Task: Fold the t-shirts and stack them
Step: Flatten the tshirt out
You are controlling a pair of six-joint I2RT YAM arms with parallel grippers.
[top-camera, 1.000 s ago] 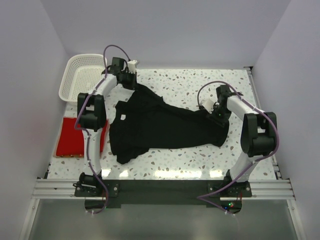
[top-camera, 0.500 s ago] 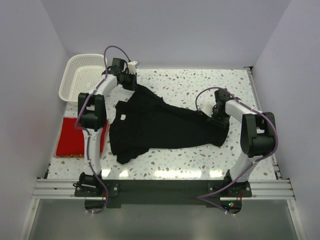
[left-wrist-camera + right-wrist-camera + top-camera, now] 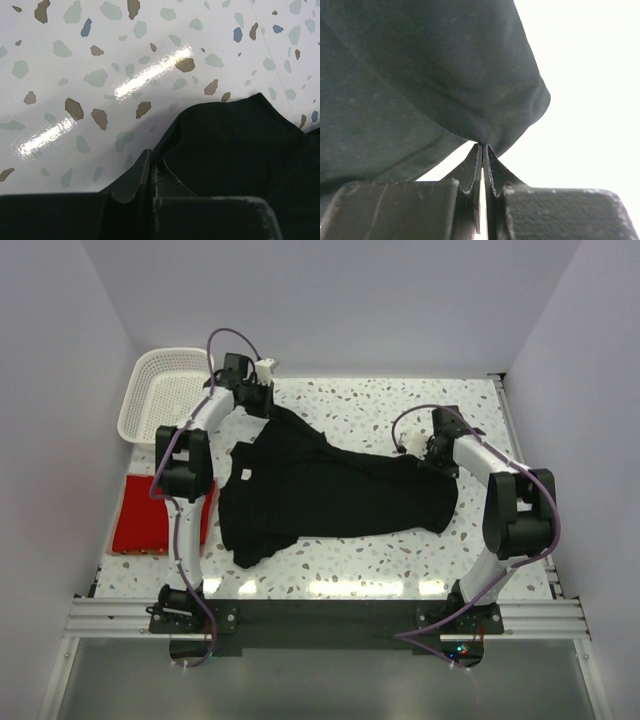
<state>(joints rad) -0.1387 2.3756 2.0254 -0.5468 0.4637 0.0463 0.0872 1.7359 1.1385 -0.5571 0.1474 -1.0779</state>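
The black t-shirt (image 3: 330,490) is lying spread and rumpled across the middle of the speckled table (image 3: 400,560); the red t-shirt (image 3: 140,515) is sitting folded flat at the near left edge, partly under the left arm; further back, the right gripper (image 3: 482,147) is pinching a fold at the black t-shirt's right end, jaws pressed tight together on the cloth; farther still, the left gripper (image 3: 151,167) is clamping its far left corner, jaws closed; the white basket (image 3: 165,390) is resting in the far left corner.

We see a black shirt (image 3: 330,490) in the middle, a red shirt (image 3: 140,515) at the left, a white holey basket (image 3: 133,400), and a white table (image 3: 370,405) with brown and green spots.
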